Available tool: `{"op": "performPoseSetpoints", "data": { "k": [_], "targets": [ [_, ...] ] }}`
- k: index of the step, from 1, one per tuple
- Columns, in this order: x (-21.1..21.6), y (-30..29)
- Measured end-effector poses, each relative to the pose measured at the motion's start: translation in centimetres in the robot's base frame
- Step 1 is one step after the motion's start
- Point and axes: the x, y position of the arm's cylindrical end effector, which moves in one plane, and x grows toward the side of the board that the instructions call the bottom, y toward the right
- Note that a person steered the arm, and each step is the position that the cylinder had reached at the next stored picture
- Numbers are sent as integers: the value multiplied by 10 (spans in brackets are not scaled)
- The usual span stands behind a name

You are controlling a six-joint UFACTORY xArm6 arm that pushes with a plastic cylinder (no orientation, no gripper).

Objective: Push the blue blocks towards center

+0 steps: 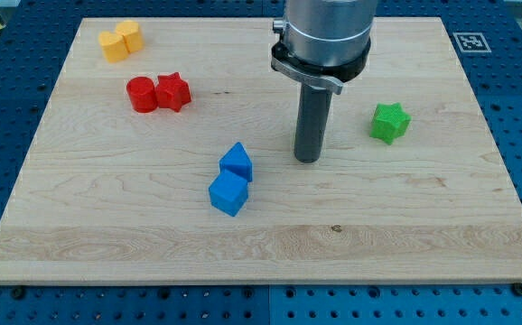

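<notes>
- Blue base [8,36]: a perforated metal surface with a regular grid of holes; it surrounds the board on all sides in view; yellow-and-black tape shows at the view's top left corner.
- Board [405,226]: light wood with visible grain, lying flat on the base; a black-and-white marker [470,41] sits at its top right corner.
- Arm [324,36]: a grey cylinder with a dark collar enters from the view's top centre; a straight dark rod hangs from it.
- My tip [307,160]: down at the board near its centre; it carries no jaws, so nothing is grasped; it stands just right of the blue blocks, apart from them.
- Blue blocks: one cube [228,193] and one wedge-like block [237,162]; they touch, the wedge above the cube, slightly left of and below the board's centre.
- Red blocks: a cylinder [141,94] and a star [172,91], touching, at upper left.
- Yellow blocks [121,40]: two, touching, near the top left corner; shapes unclear.
- Green star [390,122]: alone at the view's right, well apart from my tip.
</notes>
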Motion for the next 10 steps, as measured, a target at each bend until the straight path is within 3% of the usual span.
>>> {"op": "performPoseSetpoints", "data": {
  "k": [4,7,10],
  "targets": [
    [97,-85],
    [84,-107],
    [31,-84]
  ]
}}
